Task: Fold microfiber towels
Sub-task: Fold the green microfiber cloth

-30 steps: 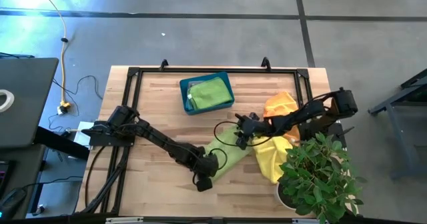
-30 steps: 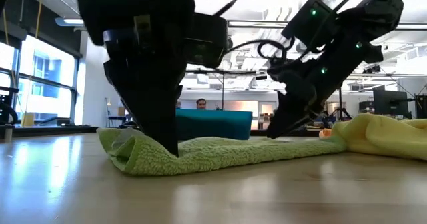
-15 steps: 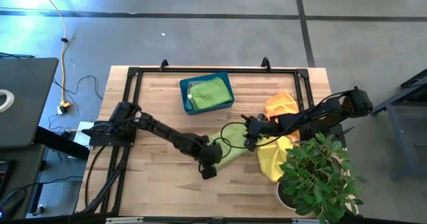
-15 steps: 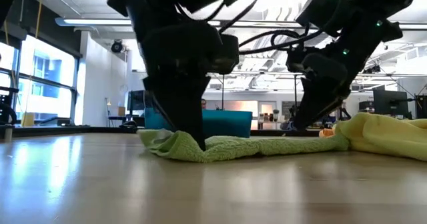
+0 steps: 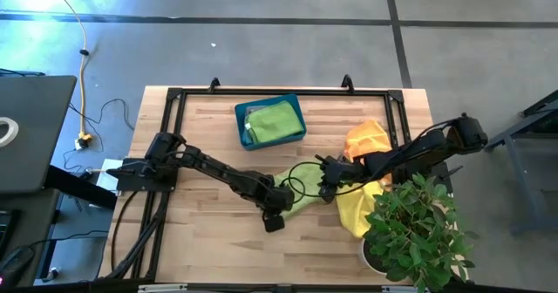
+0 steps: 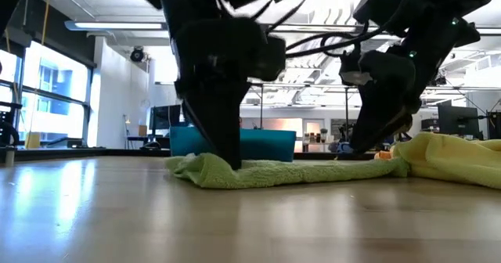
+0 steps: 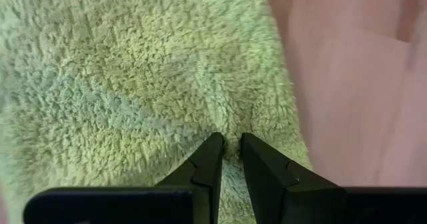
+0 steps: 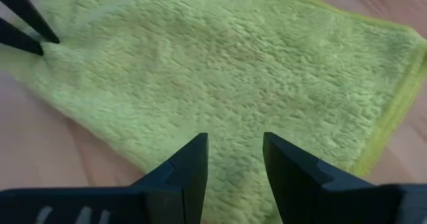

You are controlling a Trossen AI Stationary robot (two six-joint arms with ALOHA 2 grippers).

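- Progress looks partial: you have one lime green towel (image 5: 272, 122) lying folded in the teal bin (image 5: 241, 125), and a second lime towel (image 5: 301, 193) is mid-fold at the centre of the bench (image 5: 196, 145).
- Your left end effector (image 7: 227, 154) is pinched nearly closed on a pucker of that towel's pile, at its left end.
- Your right end effector (image 8: 233, 161) has its fingers spread apart and holds nothing; it hangs just above the same towel's right part.
- The orange towel (image 5: 366, 139) and yellow towel (image 5: 353, 210) lie crumpled near the potted plant (image 5: 418, 232), apparently unfolded, so most of the job remains.
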